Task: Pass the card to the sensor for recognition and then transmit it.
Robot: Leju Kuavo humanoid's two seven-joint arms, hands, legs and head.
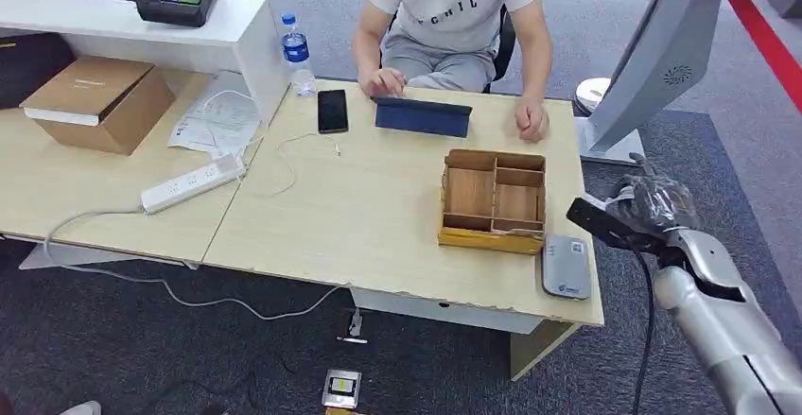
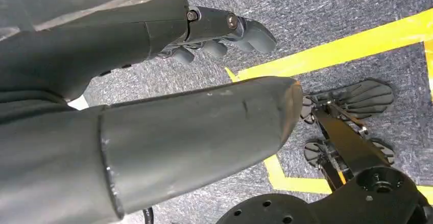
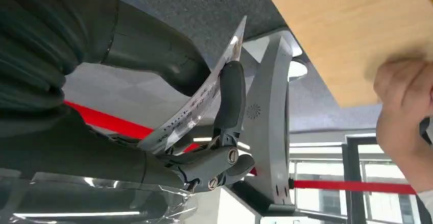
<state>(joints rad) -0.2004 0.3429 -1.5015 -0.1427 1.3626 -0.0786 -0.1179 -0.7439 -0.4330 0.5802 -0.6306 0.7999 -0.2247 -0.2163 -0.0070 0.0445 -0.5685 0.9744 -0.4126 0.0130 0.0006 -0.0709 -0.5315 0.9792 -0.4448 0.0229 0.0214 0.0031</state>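
Right wrist view: thin pale printed card (image 3: 201, 101) bends in right hand (image 3: 204, 127).

Office or test room, as indicated by pale wood desks (image 1: 378, 216) pushed together on grey carpet (image 1: 113, 358). A power strip (image 1: 192, 184), phone (image 1: 332, 111), tablet (image 1: 422, 116) and cardboard box (image 1: 99, 101) are laid out. A seated person (image 1: 452, 18) is seen behind. Floor is marked with yellow tape (image 2: 337, 50).

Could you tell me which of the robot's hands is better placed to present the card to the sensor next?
The right. The right hand already holds the card and hovers just off the table edge near the grey sensor. The left hand hangs over the floor, holding nothing.
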